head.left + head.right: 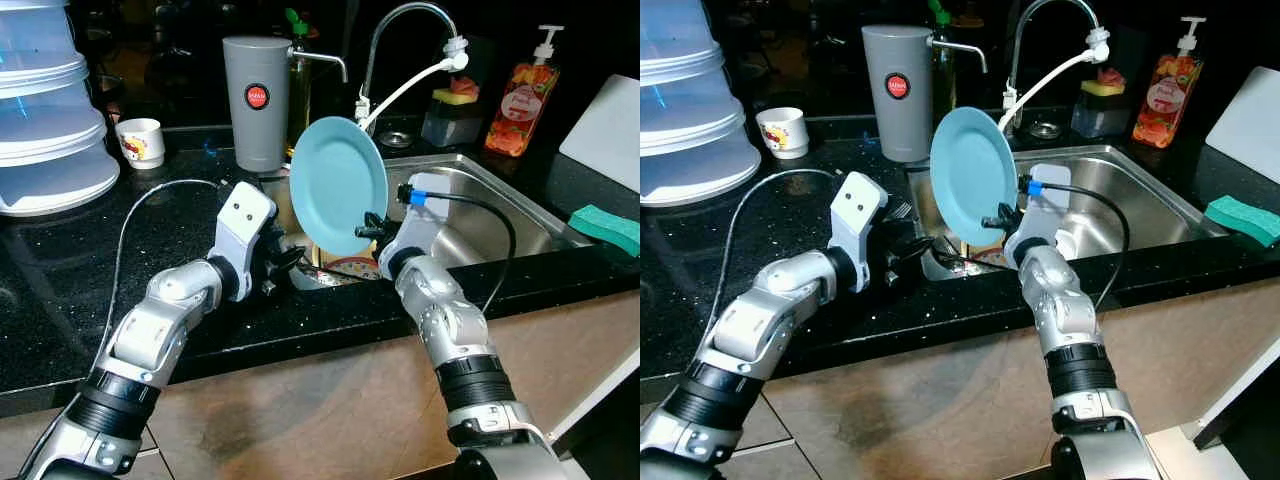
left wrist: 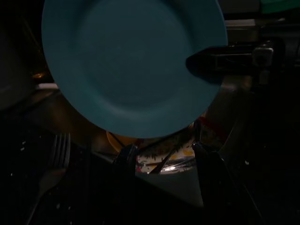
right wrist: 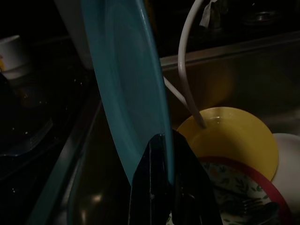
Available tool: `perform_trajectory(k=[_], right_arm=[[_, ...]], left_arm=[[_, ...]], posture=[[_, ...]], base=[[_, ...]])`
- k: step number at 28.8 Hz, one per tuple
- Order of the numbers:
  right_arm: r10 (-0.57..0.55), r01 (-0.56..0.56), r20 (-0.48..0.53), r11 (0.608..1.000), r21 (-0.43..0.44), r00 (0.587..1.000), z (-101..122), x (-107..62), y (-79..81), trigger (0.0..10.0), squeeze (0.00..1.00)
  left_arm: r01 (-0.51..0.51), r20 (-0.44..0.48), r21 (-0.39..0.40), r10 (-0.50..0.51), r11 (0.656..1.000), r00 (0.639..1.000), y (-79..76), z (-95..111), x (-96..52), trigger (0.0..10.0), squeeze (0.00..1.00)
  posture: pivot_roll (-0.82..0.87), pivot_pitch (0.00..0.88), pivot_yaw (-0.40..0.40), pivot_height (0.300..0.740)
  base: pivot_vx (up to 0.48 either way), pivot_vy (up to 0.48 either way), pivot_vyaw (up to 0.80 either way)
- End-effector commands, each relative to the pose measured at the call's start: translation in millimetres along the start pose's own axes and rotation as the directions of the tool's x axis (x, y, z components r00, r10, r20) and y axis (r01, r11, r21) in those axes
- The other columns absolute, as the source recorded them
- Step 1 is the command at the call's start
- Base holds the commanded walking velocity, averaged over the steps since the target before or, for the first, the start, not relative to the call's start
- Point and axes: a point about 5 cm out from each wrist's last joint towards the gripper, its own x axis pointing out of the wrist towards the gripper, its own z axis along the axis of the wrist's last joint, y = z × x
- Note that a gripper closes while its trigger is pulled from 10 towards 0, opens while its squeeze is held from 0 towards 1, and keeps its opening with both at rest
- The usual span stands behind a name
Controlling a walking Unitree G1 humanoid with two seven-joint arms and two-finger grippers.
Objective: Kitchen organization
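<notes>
A light blue plate (image 1: pixel 338 185) stands almost on edge above the left part of the steel sink (image 1: pixel 500 200). My right gripper (image 1: pixel 372 225) is shut on the plate's lower rim; in the right wrist view the fingers (image 3: pixel 159 178) pinch that rim. My left gripper (image 1: pixel 285 262) is open at the sink's left edge, pointing at the plate's face (image 2: pixel 131 65) and not touching it. Below in the sink lie a yellow plate (image 3: pixel 234 140) and a red-rimmed patterned plate (image 3: pixel 234 192) with a fork on it.
A fork (image 2: pixel 54 159) lies on the black counter by my left gripper. A grey canister (image 1: pixel 257 100), a small cup (image 1: pixel 141 140) and stacked clear containers (image 1: pixel 45 110) stand behind. The faucet (image 1: pixel 400 40), soap bottle (image 1: pixel 520 100) and green sponge (image 1: pixel 608 225) ring the sink.
</notes>
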Motion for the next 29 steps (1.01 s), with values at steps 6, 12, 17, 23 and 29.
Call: perform_trajectory(k=[6,12,17,23,29], right_arm=[[0.023,-0.024,-0.045,0.999,-0.024,0.999,-8.2,1.4,4.2,10.0,0.0],[0.035,-0.037,-0.061,0.999,-0.034,0.998,-10.8,1.1,4.6,10.0,0.0],[0.039,-0.041,-0.069,0.999,-0.035,0.997,-11.9,1.1,5.0,10.0,1.0],[0.032,-0.034,-0.061,0.999,-0.042,0.998,-11.3,1.9,4.2,10.0,0.79],[0.027,-0.028,-0.037,0.999,-0.033,0.999,-6.9,3.2,3.9,10.0,0.0]], left_arm=[[-0.022,-0.026,-0.016,0.022,1.0,0.999,4.1,-5.8,-1.5,10.0,0.0],[-0.033,-0.033,-0.018,0.032,0.999,0.999,5.9,-6.8,-0.9,10.0,0.0],[-0.033,-0.037,-0.006,0.033,0.999,0.999,7.3,-6.5,-0.4,10.0,0.0],[-0.044,-0.053,0.006,0.044,0.999,0.998,9.8,-8.9,-2.3,10.0,0.0],[-0.193,-0.094,-0.021,0.19,0.981,0.977,32.0,-10.6,-11.5,10.0,0.0]], posture=[[0.04,0.029,-0.008,0.74],[0.04,0.026,-0.009,0.74],[0.05,0.03,-0.008,0.74],[0.05,0.031,-0.008,0.74],[0.05,0.03,-0.008,0.74]], base=[[0.0,0.0,0.0],[0.0,0.0,0.0],[0.0,0.0,0.0],[0.0,0.0,0.0],[0.0,0.0,0.0]])
